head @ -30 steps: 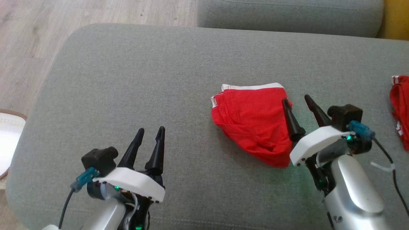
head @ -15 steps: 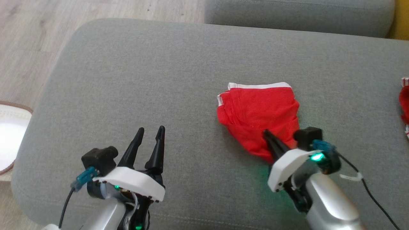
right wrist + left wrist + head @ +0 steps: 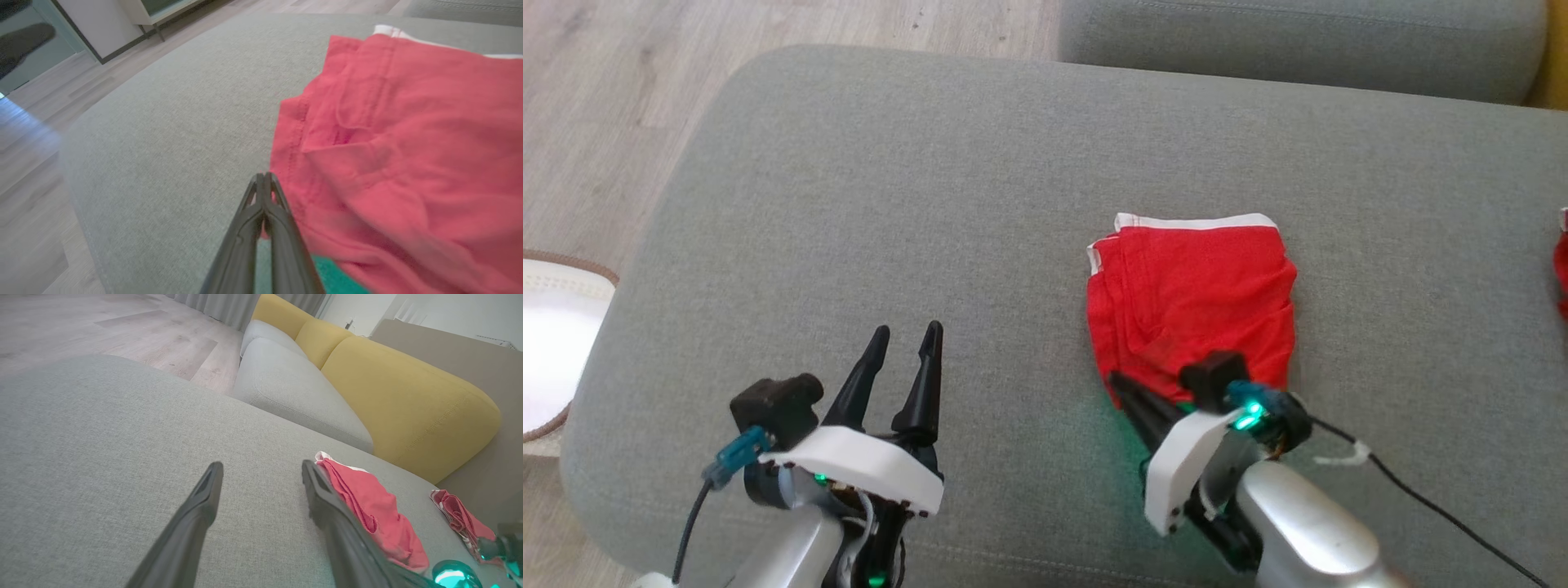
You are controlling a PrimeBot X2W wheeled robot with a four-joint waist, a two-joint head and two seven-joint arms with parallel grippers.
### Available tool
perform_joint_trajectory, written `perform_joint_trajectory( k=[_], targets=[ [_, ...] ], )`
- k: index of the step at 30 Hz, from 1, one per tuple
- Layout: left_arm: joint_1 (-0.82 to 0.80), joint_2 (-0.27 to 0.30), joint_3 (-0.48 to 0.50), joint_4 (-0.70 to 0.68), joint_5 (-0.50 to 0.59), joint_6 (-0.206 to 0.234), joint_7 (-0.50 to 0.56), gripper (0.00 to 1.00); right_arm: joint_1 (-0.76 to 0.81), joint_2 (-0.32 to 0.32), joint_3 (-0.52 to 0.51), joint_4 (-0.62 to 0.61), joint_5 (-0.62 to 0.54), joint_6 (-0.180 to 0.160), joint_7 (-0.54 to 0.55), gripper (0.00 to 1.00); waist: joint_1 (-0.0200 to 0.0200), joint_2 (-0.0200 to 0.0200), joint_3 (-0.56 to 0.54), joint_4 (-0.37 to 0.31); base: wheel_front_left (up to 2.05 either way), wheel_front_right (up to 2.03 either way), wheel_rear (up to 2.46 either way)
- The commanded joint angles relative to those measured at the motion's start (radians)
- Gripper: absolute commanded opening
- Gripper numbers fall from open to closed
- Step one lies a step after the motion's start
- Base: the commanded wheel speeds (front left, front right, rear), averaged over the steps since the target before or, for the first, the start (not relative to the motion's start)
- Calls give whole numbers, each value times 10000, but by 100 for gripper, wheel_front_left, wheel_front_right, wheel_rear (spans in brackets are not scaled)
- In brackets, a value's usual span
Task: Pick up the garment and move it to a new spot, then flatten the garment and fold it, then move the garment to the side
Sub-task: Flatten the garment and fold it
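On the sofa (image 3: 849, 204) I'm probably tidying the fold: right claw (image 3: 1116, 379) closed at the garment (image 3: 1201, 286)'s corner, left claw (image 3: 908, 328) open; letting go next.

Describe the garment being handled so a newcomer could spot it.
On the grey cushion, right of centre, lies a red garment with a white band along its far edge. The other red piece lies far right; this one has the right gripper shut on its near corner.
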Motion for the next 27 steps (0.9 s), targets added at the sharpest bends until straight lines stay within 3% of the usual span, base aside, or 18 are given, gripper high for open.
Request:
perform_joint_trajectory(
  k=[1,5,13,20,27],
  targets=[
    [-487,113,398,-246,-50,-4,-101,100,-195,137,272,-219,70,65,-46,0,0,0,-23,-38,0,0,0],
    [-440,113,406,-257,-36,-1,-106,100,-198,137,532,-404,230,65,-331,0,0,0,-73,-137,0,0,0],
    [-350,138,374,-276,-27,23,-108,100,-472,-60,-301,-771,107,65,-837,0,0,0,-181,-236,0,0,0],
    [-383,147,314,-296,-39,-2,-98,100,-697,-737,-865,-151,-345,65,-384,0,0,0,-136,-47,0,0,0],
    [-454,104,281,-276,-44,-13,-90,100,-1066,-1274,-263,606,-270,65,231,0,0,0,19,269,0,0,0]
  ],
)
